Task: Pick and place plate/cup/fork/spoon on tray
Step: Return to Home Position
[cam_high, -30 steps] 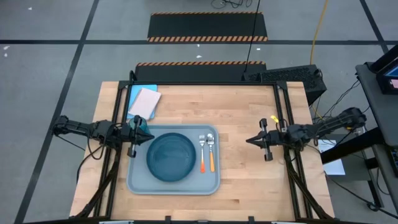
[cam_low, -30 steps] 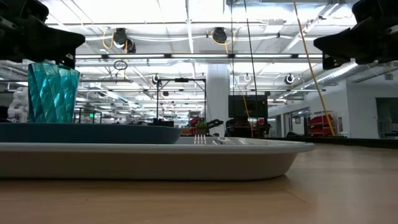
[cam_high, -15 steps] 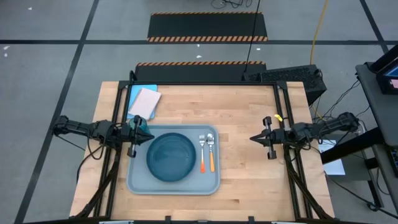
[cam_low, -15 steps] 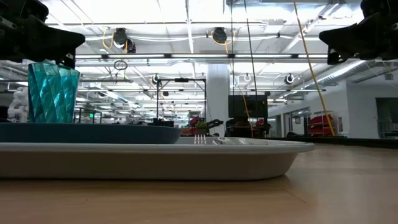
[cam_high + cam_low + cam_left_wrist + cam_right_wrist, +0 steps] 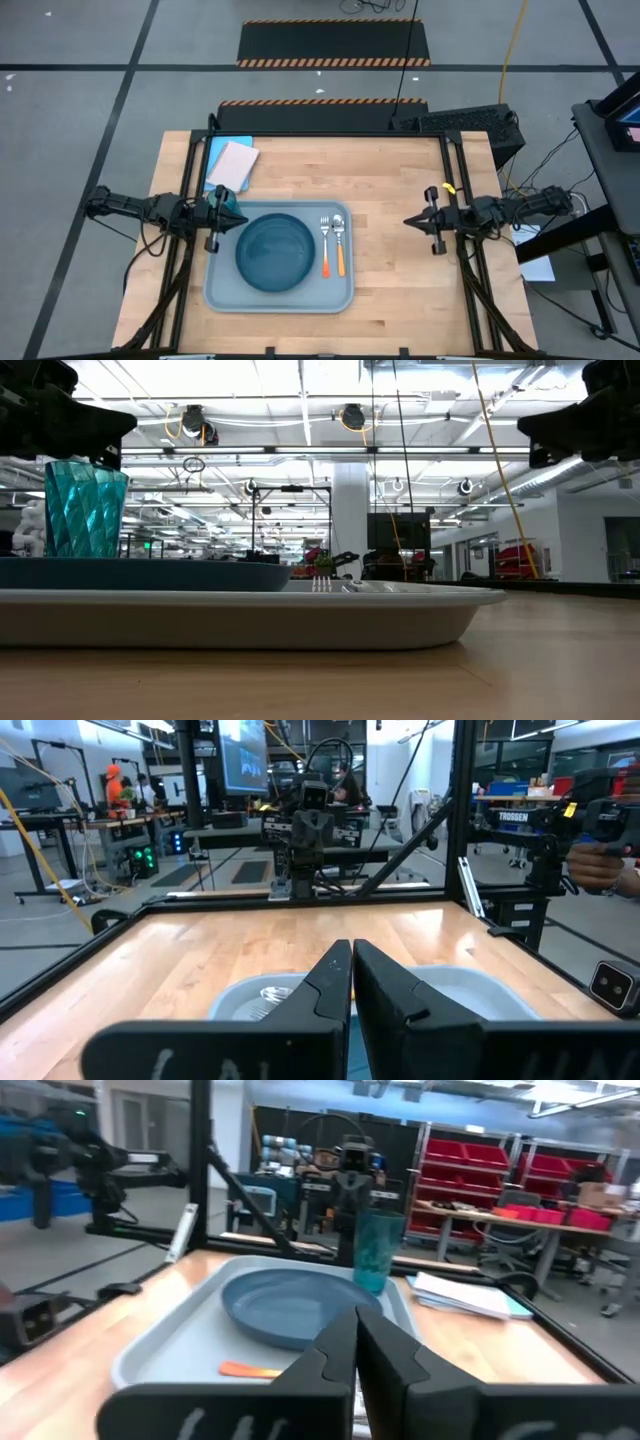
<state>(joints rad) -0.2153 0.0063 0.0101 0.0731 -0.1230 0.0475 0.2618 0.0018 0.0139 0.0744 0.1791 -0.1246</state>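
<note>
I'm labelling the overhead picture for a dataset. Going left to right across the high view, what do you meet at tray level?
left gripper → cup → plate → fork → spoon → bare table → right gripper. All four items sit on the tray.
</note>
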